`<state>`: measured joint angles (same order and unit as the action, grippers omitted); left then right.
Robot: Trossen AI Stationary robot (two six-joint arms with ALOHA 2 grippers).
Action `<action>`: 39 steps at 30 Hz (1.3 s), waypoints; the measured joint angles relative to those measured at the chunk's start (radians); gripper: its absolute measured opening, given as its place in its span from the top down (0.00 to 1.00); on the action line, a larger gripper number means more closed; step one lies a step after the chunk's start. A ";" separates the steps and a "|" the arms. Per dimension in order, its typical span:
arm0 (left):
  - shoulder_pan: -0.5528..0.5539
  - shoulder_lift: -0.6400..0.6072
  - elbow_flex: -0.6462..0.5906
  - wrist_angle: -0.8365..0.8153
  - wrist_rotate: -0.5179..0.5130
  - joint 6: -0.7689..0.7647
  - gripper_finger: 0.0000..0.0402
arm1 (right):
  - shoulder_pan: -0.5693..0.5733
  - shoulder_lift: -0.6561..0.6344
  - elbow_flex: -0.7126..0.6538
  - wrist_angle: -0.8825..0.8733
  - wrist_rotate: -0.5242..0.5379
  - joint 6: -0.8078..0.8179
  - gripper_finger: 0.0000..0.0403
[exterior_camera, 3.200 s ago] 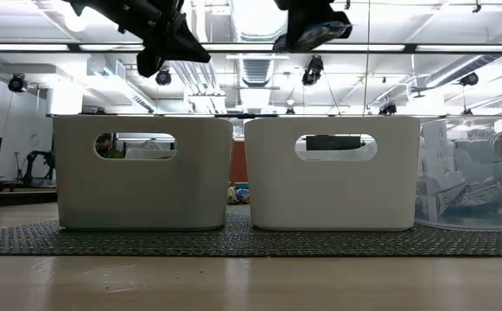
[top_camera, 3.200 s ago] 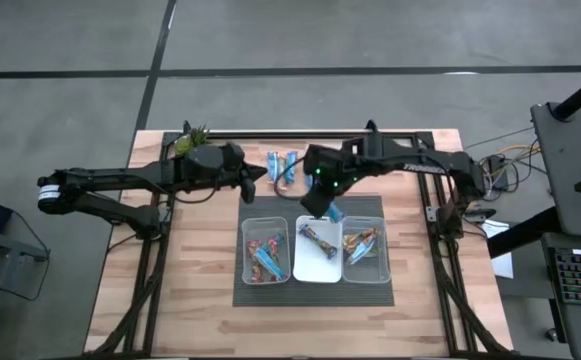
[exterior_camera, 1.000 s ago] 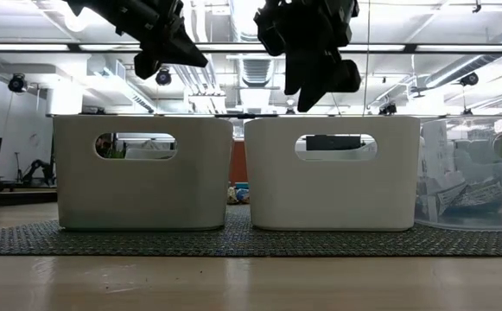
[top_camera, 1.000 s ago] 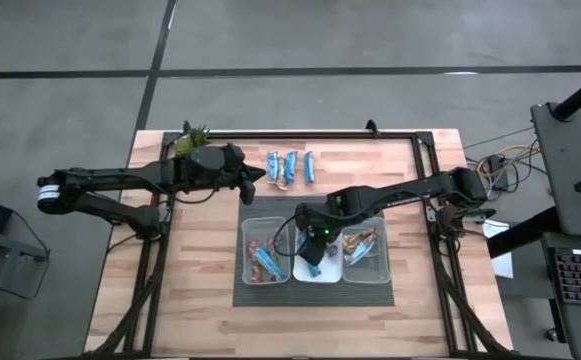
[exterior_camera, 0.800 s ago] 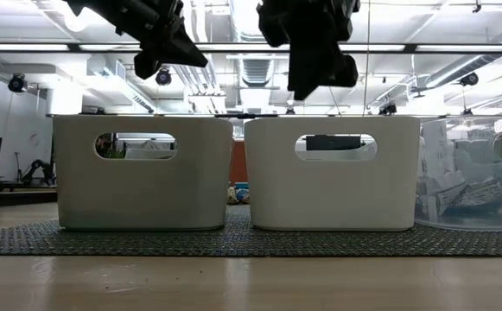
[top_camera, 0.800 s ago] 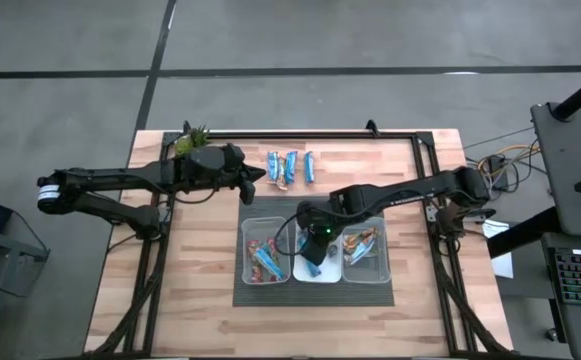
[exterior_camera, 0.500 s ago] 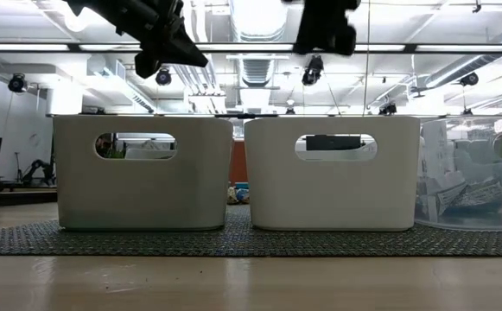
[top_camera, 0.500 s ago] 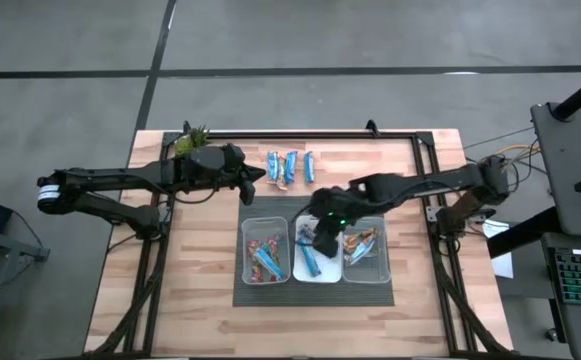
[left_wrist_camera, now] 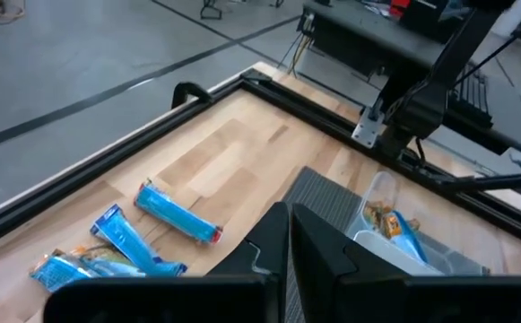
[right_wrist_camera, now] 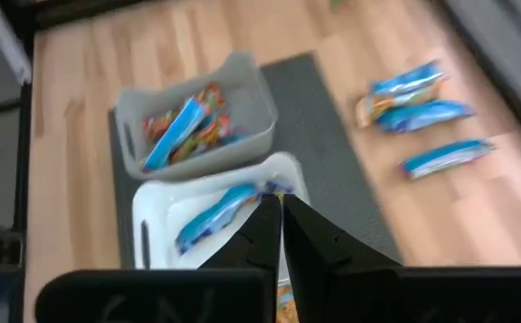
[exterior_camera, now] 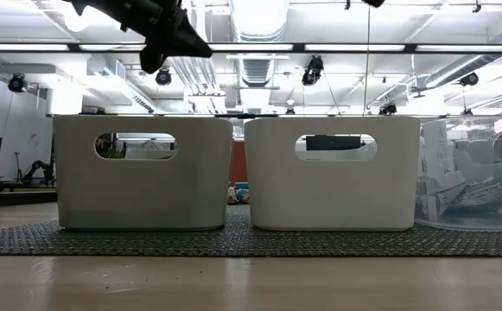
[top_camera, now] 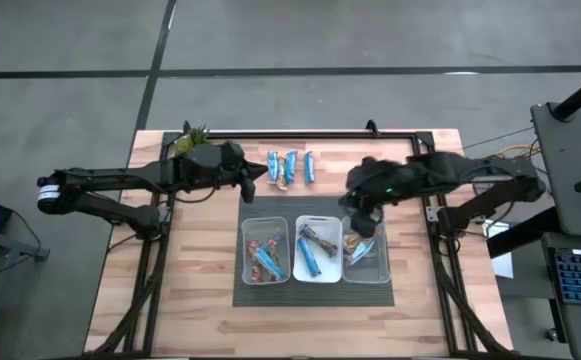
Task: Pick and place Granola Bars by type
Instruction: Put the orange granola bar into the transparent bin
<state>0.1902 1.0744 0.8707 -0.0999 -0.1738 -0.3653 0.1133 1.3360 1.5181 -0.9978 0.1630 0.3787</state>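
Three loose blue Granola Bars (top_camera: 290, 166) lie flat on the far part of the table, also seen in the left wrist view (left_wrist_camera: 178, 213) and the right wrist view (right_wrist_camera: 421, 115). Three bins stand in a row on a dark mat. The left bin (top_camera: 266, 250) holds colourful bars (right_wrist_camera: 188, 126), the middle bin (top_camera: 317, 250) a blue one and a dark brown one, and the right bin (top_camera: 364, 250) brown ones. My left gripper (top_camera: 257, 178) hovers shut beside the loose bars. My right gripper (top_camera: 355, 215) is shut and empty, high above the gap between the middle and right bins.
A small green plant (top_camera: 192, 135) stands at the table's far left corner. The dark mat (top_camera: 315, 295) lies under the bins. A black frame rail (left_wrist_camera: 206, 94) runs along the table's far edge. Bare wood lies near the front edge.
My right gripper has risen out of the middle bin and drawn back toward the table's right edge, rolling as it went. It has left a blue bar lying in that bin.
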 joint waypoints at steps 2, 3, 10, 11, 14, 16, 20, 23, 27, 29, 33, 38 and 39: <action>0.000 0.000 0.000 0.013 0.000 -0.010 1.00 | -0.014 -0.034 0.000 -0.001 0.016 0.001 0.98; 0.000 0.000 0.000 0.018 0.000 -0.014 1.00 | -0.020 -0.049 -0.001 -0.001 0.021 0.001 0.98; 0.007 0.000 0.009 0.027 -0.003 -0.033 1.00 | -0.087 -0.137 -0.036 0.001 0.024 -0.027 0.98; 0.008 0.000 0.018 0.028 -0.003 -0.032 1.00 | -0.095 -0.149 -0.047 0.002 0.023 -0.030 0.98; 0.012 0.003 0.060 0.029 -0.004 -0.014 1.00 | -0.122 -0.180 -0.085 0.003 0.022 -0.053 0.98; 0.016 0.004 0.094 0.014 -0.003 0.010 1.00 | -0.142 -0.203 -0.117 0.017 0.019 -0.068 0.98; 0.029 0.006 0.180 -0.044 0.001 0.049 1.00 | -0.193 -0.257 -0.199 0.070 -0.025 -0.104 0.98; 0.031 0.011 0.243 -0.121 0.008 0.075 1.00 | -0.237 -0.301 -0.265 0.132 -0.079 -0.141 0.98; 0.032 0.030 0.326 -0.217 0.010 0.108 1.00 | -0.302 -0.352 -0.331 0.194 -0.123 -0.156 0.98; 0.033 0.048 0.365 -0.248 0.002 0.114 1.00 | -0.334 -0.369 -0.355 0.195 -0.142 -0.171 0.98; 0.052 0.090 0.428 -0.327 -0.014 0.115 1.00 | -0.377 -0.388 -0.386 0.195 -0.186 -0.182 0.98; 0.093 0.152 0.471 -0.371 0.030 0.104 0.93 | -0.397 -0.392 -0.405 0.199 -0.218 -0.199 0.98; 0.100 0.164 0.481 -0.372 0.042 0.102 0.90 | -0.397 -0.393 -0.407 0.198 -0.220 -0.199 0.98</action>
<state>0.2903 1.2387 1.3513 -0.4721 -0.1313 -0.2630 -0.2837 0.9432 1.1110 -0.7993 -0.0571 0.1794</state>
